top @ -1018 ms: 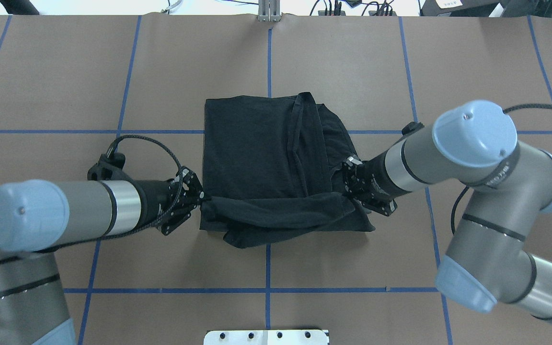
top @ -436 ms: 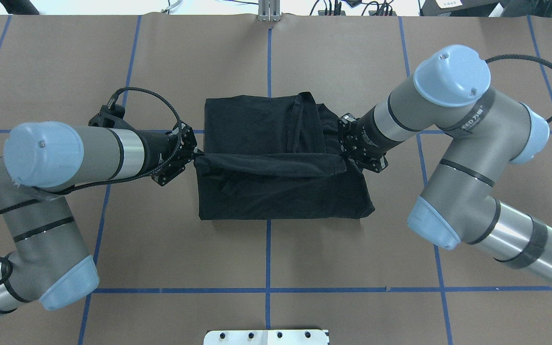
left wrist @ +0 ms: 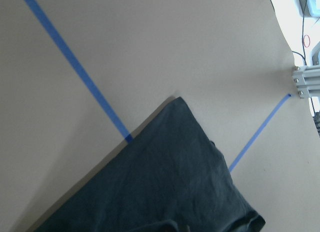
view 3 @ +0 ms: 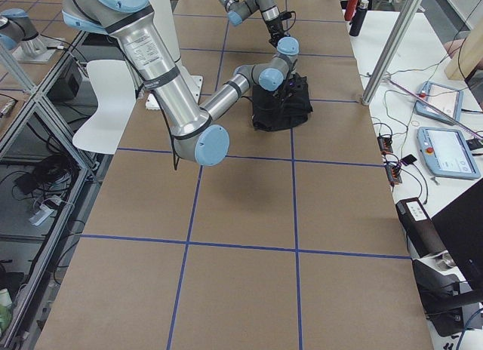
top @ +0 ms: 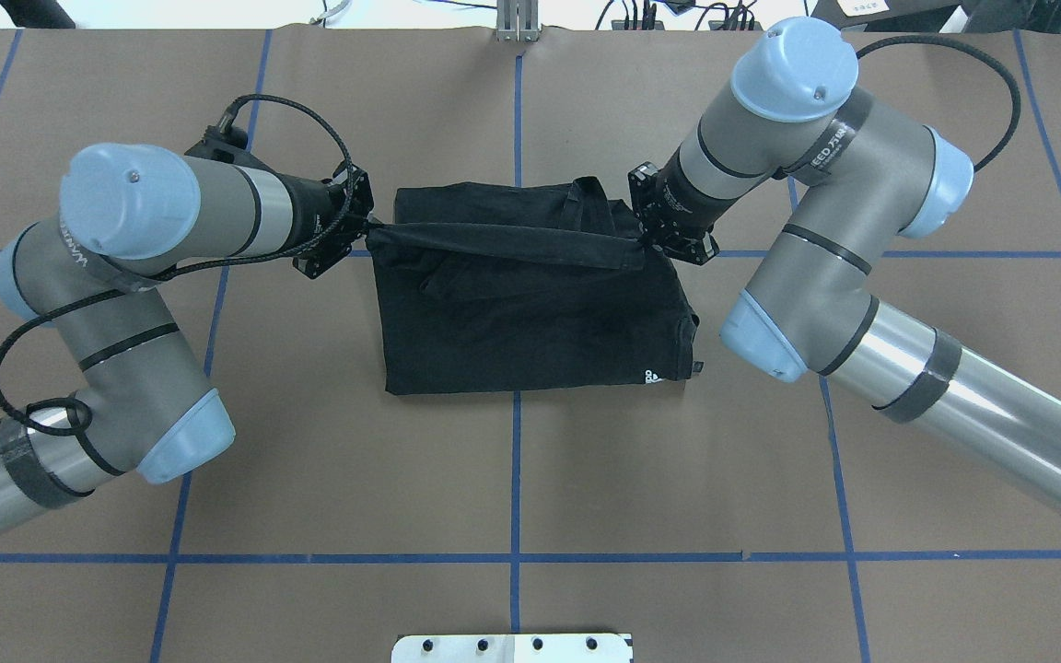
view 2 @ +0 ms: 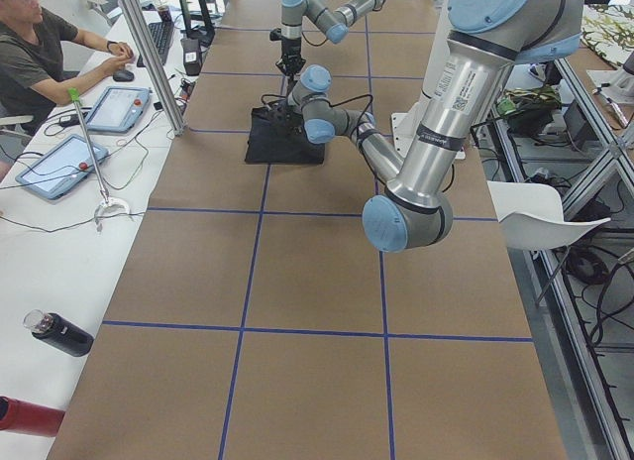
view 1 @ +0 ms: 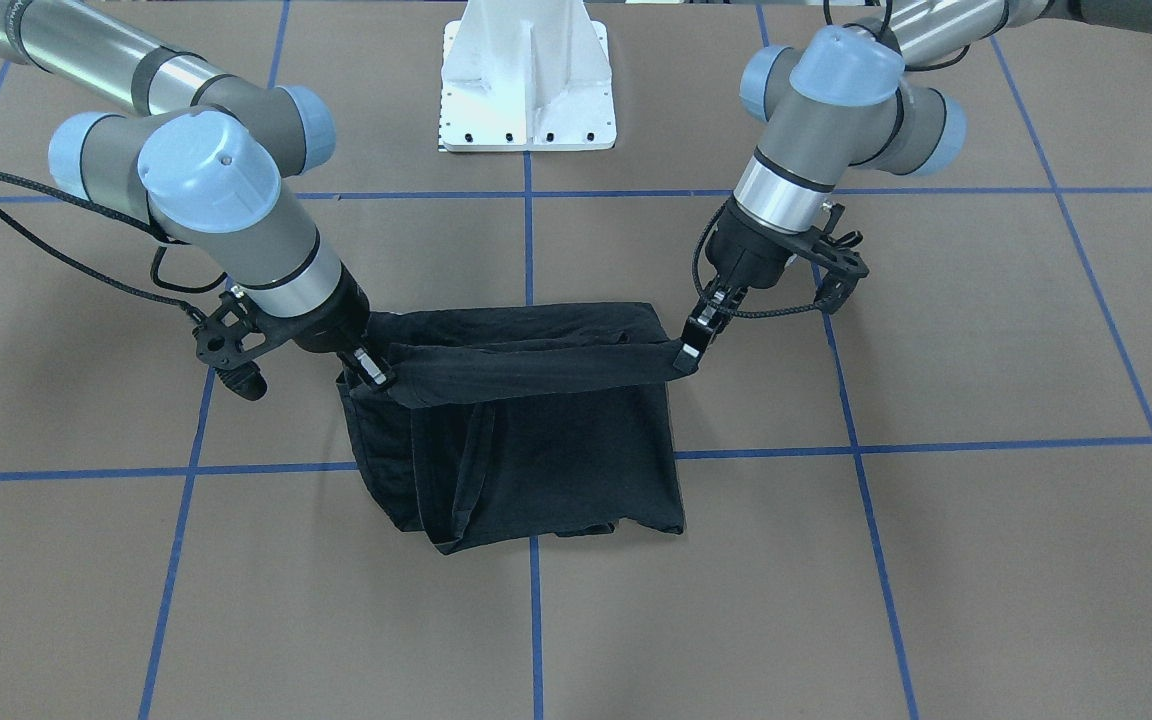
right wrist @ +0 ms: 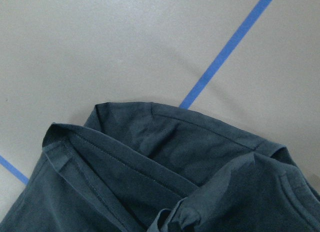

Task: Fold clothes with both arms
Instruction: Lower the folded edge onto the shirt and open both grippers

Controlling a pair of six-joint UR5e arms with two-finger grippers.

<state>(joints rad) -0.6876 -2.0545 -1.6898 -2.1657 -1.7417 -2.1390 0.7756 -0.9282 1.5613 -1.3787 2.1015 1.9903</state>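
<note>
The black T-shirt [top: 530,313] lies folded in a rectangle at the table's middle; it also shows in the front view [view 1: 536,450]. Its chest graphic is hidden; a small white logo [top: 652,376] shows near the right corner. My left gripper [top: 367,224] is shut on the left end of a lifted hem. My right gripper [top: 648,241] is shut on the right end. The hem is stretched taut between them, well above the shirt's middle. In the front view the left gripper [view 1: 684,355] is at the right and the right gripper [view 1: 381,378] at the left. Both wrist views show dark cloth [left wrist: 150,192] [right wrist: 175,167] below.
Blue tape lines [top: 515,479] grid the brown table. The white pedestal base [view 1: 528,90] stands at the robot's side. A metal post [top: 517,23] stands at the far edge. An operator [view 2: 40,54] with tablets sits beyond the far edge.
Both grippers have carried the shirt's near hem away from the robot, from the near edge to about over the middle, to lay the near half over the rest.
</note>
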